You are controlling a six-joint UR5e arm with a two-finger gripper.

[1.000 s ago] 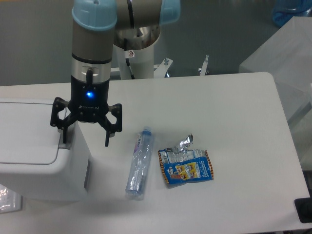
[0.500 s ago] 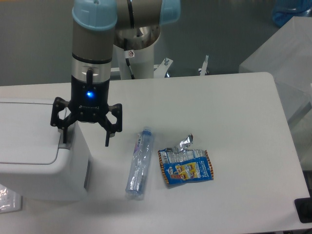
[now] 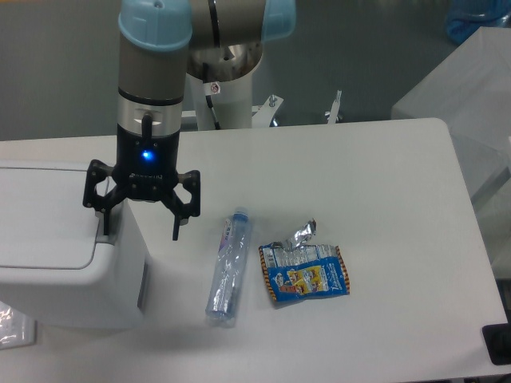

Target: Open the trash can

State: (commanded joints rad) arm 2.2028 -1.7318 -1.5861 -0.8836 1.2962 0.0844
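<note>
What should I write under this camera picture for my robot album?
Open gripper poised over the closed trash can, beside a bottle and wrapper.

trash can (image 3: 56, 239) white | bottle (image 3: 227, 267) clear bluish | wrapper (image 3: 305, 275) blue, silver

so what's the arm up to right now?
The gripper hangs open over the right end of the white trash can, one finger by the lid's edge, the other off its side. The lid looks shut. A crushed plastic bottle and a blue snack wrapper lie untouched on the table.
</note>
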